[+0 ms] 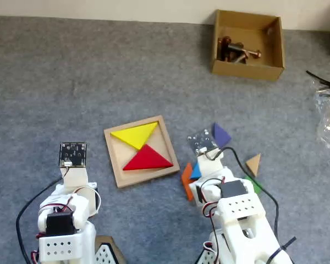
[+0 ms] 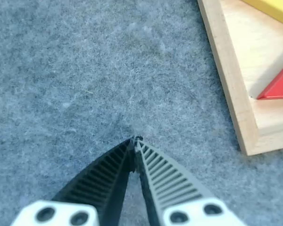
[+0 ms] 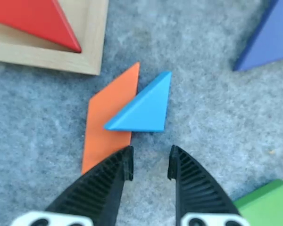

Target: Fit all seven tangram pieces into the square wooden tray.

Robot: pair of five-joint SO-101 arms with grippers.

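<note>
The square wooden tray [image 1: 114, 163] lies mid-table holding a yellow triangle [image 1: 135, 135] and a red triangle [image 1: 147, 158]. To its right lie an orange parallelogram [image 3: 106, 120], a light blue triangle [image 3: 144, 107] overlapping it, a dark blue piece [image 1: 220, 133], a tan triangle [image 1: 254, 163] and a green piece [image 3: 264, 205]. My right gripper [image 3: 150, 162] is open just short of the light blue triangle, with nothing between its fingers. My left gripper [image 2: 134, 140] is shut over bare carpet, left of the tray's corner [image 2: 245, 136].
A cardboard box [image 1: 247, 45] with small items stands at the back right. Clear plastic and cables [image 1: 327, 104] lie at the right edge. Grey carpet covers the table.
</note>
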